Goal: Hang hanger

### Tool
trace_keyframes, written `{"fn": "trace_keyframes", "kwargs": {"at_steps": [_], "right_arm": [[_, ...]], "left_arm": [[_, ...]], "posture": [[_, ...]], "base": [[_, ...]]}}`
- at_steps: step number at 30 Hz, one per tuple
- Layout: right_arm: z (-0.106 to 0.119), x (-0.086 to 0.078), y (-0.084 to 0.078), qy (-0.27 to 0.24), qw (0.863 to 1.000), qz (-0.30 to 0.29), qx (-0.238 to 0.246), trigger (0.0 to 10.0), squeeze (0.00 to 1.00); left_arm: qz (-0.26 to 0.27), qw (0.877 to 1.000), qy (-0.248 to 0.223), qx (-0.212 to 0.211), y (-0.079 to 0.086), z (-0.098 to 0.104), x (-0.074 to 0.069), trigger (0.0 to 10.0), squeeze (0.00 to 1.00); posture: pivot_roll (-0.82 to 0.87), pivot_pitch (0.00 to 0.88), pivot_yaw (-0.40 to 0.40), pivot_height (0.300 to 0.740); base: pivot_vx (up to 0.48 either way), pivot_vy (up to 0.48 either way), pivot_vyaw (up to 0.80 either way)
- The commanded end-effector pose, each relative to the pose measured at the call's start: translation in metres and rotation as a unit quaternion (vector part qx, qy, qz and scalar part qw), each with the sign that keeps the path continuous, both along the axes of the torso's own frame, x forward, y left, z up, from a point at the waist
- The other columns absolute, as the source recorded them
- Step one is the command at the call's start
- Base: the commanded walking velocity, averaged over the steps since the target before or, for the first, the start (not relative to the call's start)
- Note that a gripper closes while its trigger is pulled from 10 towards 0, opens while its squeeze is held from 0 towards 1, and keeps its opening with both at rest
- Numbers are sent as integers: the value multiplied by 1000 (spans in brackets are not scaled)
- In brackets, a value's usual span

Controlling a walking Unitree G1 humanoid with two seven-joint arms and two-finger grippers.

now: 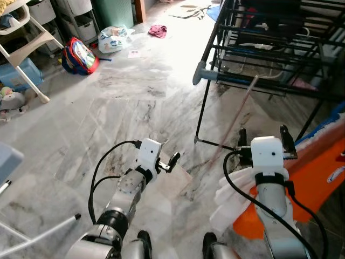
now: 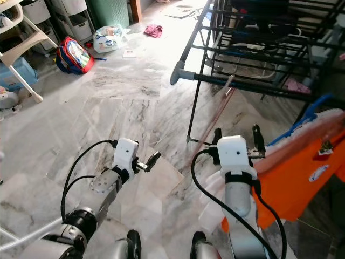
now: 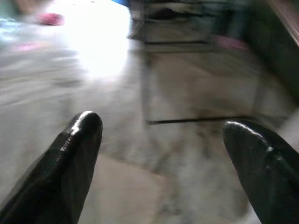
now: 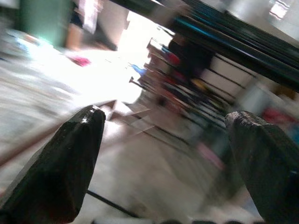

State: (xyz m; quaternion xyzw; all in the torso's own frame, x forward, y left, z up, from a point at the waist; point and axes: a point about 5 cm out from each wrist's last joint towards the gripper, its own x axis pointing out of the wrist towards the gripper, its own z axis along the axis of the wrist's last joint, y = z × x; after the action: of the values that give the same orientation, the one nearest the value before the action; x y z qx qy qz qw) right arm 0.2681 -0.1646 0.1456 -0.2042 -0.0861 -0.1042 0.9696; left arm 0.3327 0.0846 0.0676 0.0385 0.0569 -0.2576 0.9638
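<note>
Marble floor (image 1: 108,108) is stretching out ahead of the robot, pale with grey veins and a bright glare at the far middle. On the far right a black drying rack (image 1: 269,48) is standing, its grey end cap jutting left over the floor. A thin pinkish rod (image 1: 237,116), possibly part of the hanger though I cannot tell, is hanging down from the rack's front rail, clear of the floor.

Near the middle the left gripper (image 3: 159,140) is hovering low over the floor with its fingers spread wide and nothing between them. To the right the right gripper (image 4: 163,135) is reaching towards the rack, its fingers likewise standing far apart and holding nothing. An orange garment (image 2: 302,172) is draping just beside the right arm at the near right, with white cloth (image 1: 232,194) bunching against the arm's left side.

At the far left a red backpack (image 1: 80,55) and a plastic bag (image 1: 112,38) are lying on the floor, and a pink rag (image 1: 158,31) is lying farther back.
</note>
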Motion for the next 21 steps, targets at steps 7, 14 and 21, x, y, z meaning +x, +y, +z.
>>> {"fn": "trace_keyframes", "kwargs": {"at_steps": [7,14,21], "right_arm": [[3,-3,6,-1,1000,15,-6,10000,918],[1,-3,9,5,1000,29,-3,10000,910],[-17,1,13,52,995,61,57,10000,259]], "left_arm": [[6,1000,25,9,7,-13,-7,10000,0],[8,1000,27,12,9,-14,-7,10000,0],[17,999,30,20,14,-17,-8,10000,0]], "posture": [[-108,178,66,740],[-102,185,63,740],[-80,192,67,740]], "base": [[-292,0,0],[-282,0,0],[-282,0,0]]}}
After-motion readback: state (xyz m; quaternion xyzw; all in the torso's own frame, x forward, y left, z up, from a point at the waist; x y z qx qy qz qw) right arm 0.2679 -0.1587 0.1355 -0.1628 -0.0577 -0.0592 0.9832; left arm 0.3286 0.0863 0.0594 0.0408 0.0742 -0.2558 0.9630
